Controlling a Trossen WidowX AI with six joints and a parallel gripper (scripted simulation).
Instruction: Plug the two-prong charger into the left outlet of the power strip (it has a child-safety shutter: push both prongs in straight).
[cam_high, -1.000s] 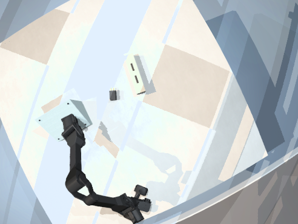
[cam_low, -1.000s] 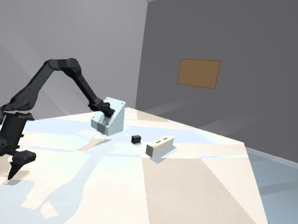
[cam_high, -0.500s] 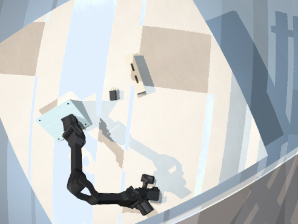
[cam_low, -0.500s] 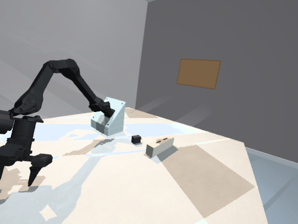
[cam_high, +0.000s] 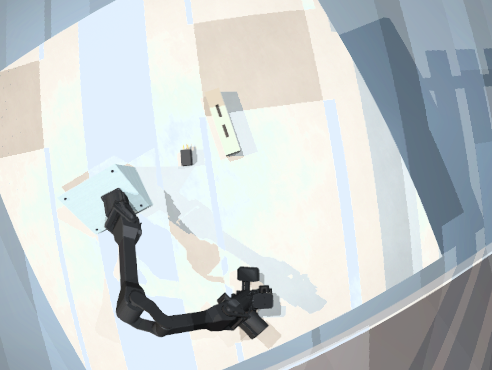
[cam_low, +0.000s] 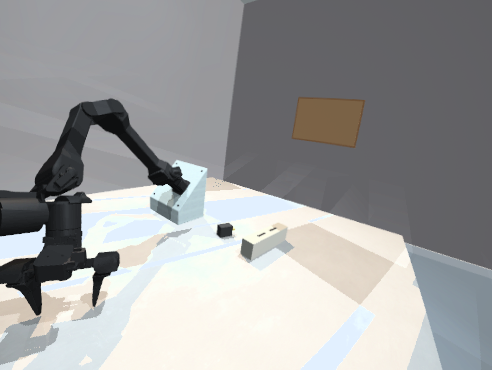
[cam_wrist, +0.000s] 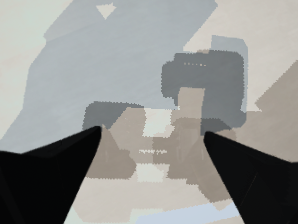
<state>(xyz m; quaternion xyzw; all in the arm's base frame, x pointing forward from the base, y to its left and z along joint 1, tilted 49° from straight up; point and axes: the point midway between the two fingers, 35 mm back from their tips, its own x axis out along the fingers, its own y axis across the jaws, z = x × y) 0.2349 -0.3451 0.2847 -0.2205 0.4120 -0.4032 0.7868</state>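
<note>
The small black two-prong charger (cam_high: 187, 157) (cam_low: 224, 230) lies on the table with its prongs pointing sideways, just left of the power strip. The cream power strip (cam_high: 226, 129) (cam_low: 263, 241) lies flat with two slotted outlets on its top face. My gripper (cam_high: 259, 301) (cam_low: 65, 305) (cam_wrist: 154, 133) is open and empty, pointing down just above the table near its front edge, far from both the charger and the strip. The wrist view shows only patterned table between the two fingers.
The arm's pale blue wedge-shaped base (cam_high: 87, 200) (cam_low: 190, 202) stands left of the charger. The table's rim (cam_high: 400, 292) runs close behind the gripper. A brown panel (cam_low: 327, 121) hangs on the dark far wall.
</note>
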